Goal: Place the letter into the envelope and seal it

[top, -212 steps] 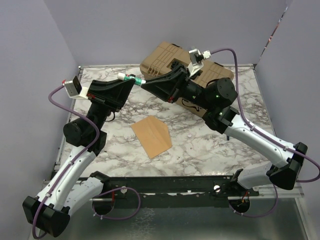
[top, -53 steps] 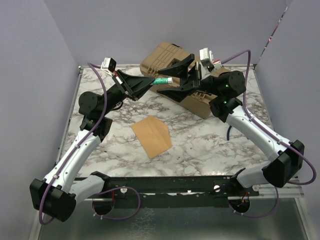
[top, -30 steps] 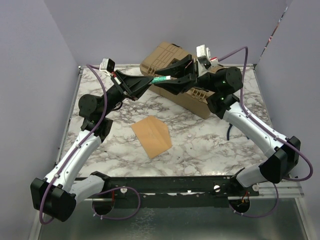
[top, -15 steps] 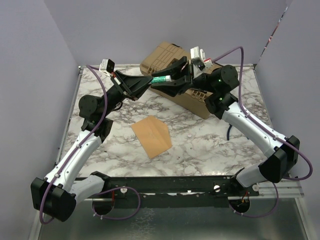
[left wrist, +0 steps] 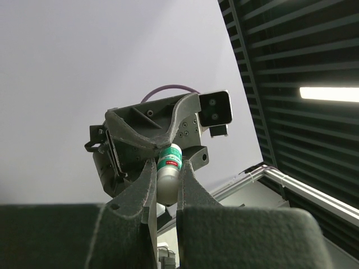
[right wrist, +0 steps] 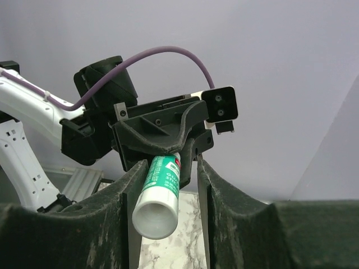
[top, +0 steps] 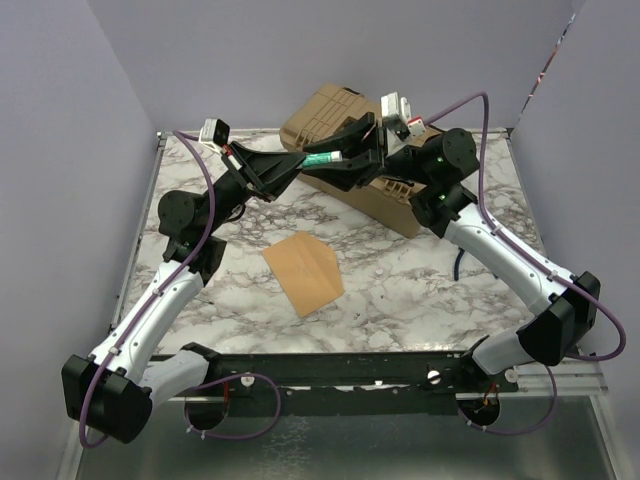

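The orange-brown envelope [top: 303, 272] lies flat on the marble table, its pointed flap open. The letter is not in view. Both arms are raised above the back of the table and meet tip to tip. My left gripper [top: 298, 161] is shut on the white end of a green-and-white glue stick [top: 322, 158], as the left wrist view shows [left wrist: 167, 175]. My right gripper [top: 343, 158] stands around the stick's other end. In the right wrist view the stick [right wrist: 161, 188] rests against one finger [right wrist: 132, 185], with a gap to the other finger [right wrist: 208, 179].
A brown plastic case [top: 335, 112] stands at the back of the marble table [top: 420, 290], under the right arm. Purple walls close in the left, back and right sides. A black rail [top: 340, 368] runs along the near edge.
Since seven seconds ago both arms moved down a little and the glue stick moved right, from above the back left to the middle. In the last half second nothing visibly moved.
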